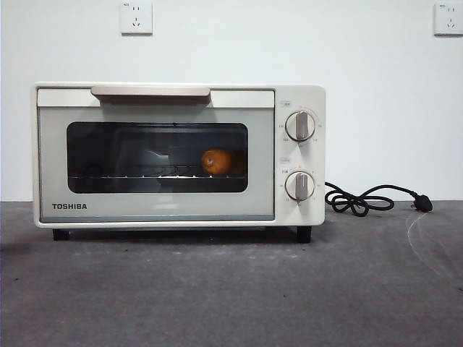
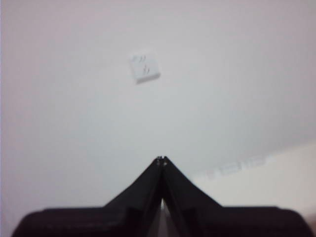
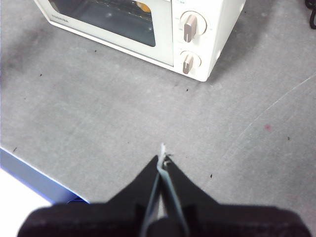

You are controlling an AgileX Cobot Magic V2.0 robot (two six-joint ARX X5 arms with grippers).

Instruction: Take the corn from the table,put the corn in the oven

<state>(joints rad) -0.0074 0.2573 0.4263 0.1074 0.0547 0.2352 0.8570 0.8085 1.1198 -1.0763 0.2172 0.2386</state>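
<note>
The cream-white TOSHIBA oven stands on the dark grey table with its door closed. Through the dark window I see the yellow-orange corn lying on the wire rack inside. The right wrist view shows the same oven from above and a sliver of the corn behind the glass. My right gripper hangs shut and empty over the bare table, in front of the oven's knob side. High up, my left gripper is shut, facing the white wall, with nothing in it. Neither arm appears in the front view.
The oven's black cord lies coiled on the table to its right, with the plug at its end. Two wall sockets sit on the white wall behind. The table's blue front edge shows near my right gripper.
</note>
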